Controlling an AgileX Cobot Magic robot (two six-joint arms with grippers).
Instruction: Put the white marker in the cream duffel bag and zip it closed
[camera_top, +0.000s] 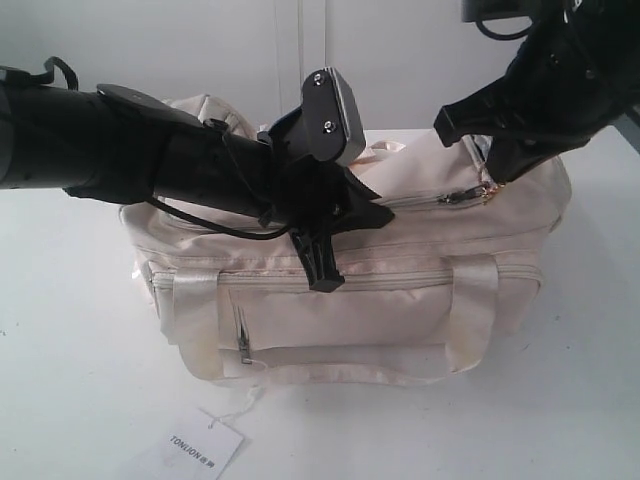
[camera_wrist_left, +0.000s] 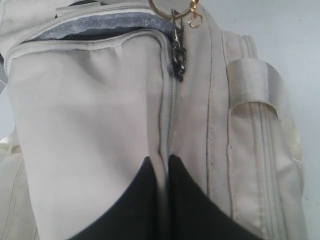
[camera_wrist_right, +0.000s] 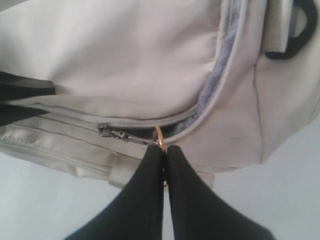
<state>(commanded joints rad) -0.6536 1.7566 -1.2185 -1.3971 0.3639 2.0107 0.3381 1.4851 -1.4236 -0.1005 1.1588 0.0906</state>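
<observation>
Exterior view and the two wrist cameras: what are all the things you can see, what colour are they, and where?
cream duffel bag: 1, cream, on the table
white marker: 0 showing
hang tag: 1, white, on the table in front of the bag
gold ring: 1, gold, on the top zip's pull
D-ring: 1, black, on the bag's end
table: 1, white, under everything
left pincer: 1, black, shut on bag fabric along the top zip
right pincer: 1, black, shut on the gold ring
</observation>
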